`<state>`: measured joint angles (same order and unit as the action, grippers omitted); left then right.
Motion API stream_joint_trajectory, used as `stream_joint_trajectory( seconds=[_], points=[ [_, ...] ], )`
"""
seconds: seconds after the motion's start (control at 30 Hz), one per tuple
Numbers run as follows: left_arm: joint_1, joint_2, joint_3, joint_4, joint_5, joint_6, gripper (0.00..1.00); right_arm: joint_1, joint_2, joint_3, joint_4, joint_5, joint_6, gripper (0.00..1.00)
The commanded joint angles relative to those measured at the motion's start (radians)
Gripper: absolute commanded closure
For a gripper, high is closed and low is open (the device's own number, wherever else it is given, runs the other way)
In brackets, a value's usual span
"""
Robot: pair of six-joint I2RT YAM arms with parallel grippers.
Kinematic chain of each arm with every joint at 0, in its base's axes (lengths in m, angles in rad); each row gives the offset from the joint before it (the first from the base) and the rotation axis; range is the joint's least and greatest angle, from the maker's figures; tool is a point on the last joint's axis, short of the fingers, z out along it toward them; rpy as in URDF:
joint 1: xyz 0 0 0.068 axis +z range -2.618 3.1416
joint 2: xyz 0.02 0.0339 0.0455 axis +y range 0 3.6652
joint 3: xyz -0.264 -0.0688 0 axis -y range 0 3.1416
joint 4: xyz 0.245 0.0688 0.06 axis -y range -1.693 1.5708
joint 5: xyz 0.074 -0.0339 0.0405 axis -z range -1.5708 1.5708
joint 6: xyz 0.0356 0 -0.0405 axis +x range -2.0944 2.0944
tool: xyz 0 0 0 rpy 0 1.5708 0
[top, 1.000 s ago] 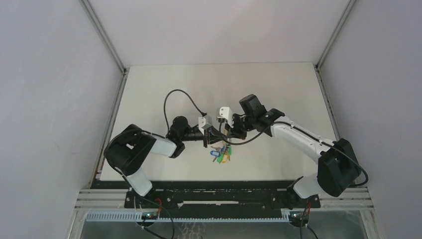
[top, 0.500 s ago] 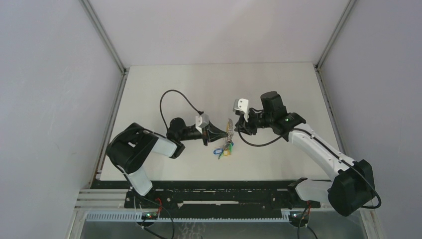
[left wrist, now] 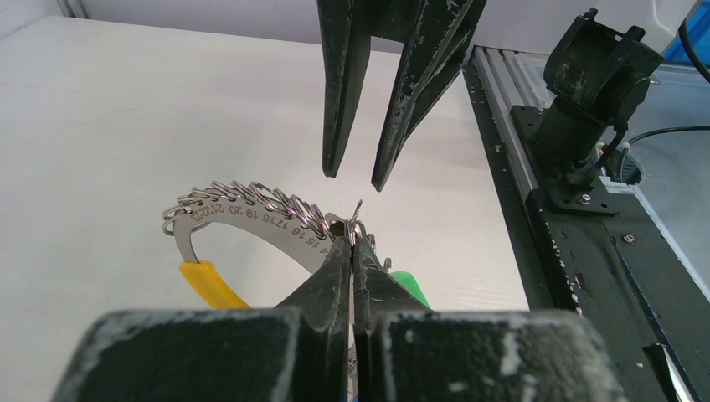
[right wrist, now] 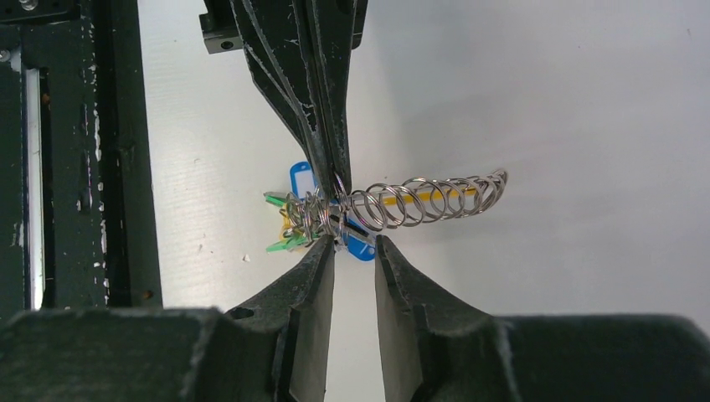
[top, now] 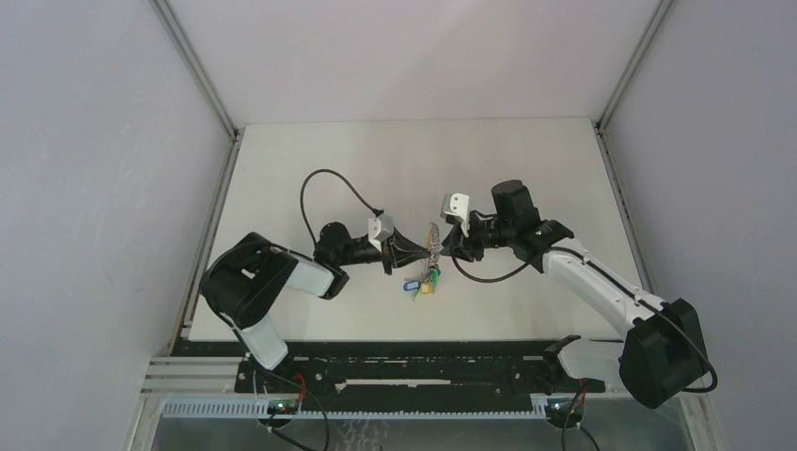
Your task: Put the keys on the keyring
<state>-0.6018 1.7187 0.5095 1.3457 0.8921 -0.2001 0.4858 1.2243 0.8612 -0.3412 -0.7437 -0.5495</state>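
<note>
The keyring (left wrist: 251, 219) is a silvery curved band carrying several small wire rings and a yellow part (left wrist: 209, 285), held up above the table. My left gripper (left wrist: 352, 243) is shut on one wire ring at the band's near end. Blue and green tags (top: 423, 285) hang below the keyring (top: 432, 237). My right gripper (right wrist: 353, 241) stands open facing the left gripper (right wrist: 335, 188), its fingertips just short of the rings (right wrist: 419, 201), with nothing between them. The keys cannot be picked out among the rings and tags.
A black cable (top: 324, 183) loops over the table behind the left arm. The black mounting rail (left wrist: 578, 209) runs along the table's near edge. Grey side walls close in the white table (top: 526, 160) on both sides.
The right gripper has opened and drawn back to the right from the left gripper, then eased a little toward the ring again. The left gripper stays shut on the keyring.
</note>
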Motion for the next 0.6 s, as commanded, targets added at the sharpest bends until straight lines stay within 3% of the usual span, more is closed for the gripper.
stream_joint_trajectory(
  seconds=[0.0, 0.33, 0.57],
  points=[
    [0.005, -0.050, -0.015, 0.085, -0.019, -0.009, 1.00, -0.004, 0.013, 0.001, 0.060, -0.043, 0.014, 0.76],
    [0.004, -0.058, -0.015, 0.085, -0.021, -0.014, 1.00, -0.003, 0.038, 0.002, 0.064, -0.070, 0.013, 0.77],
    [0.004, -0.067, -0.015, 0.084, -0.017, -0.016, 1.00, -0.004, 0.063, 0.001, 0.082, -0.080, 0.017, 0.84]
  ],
)
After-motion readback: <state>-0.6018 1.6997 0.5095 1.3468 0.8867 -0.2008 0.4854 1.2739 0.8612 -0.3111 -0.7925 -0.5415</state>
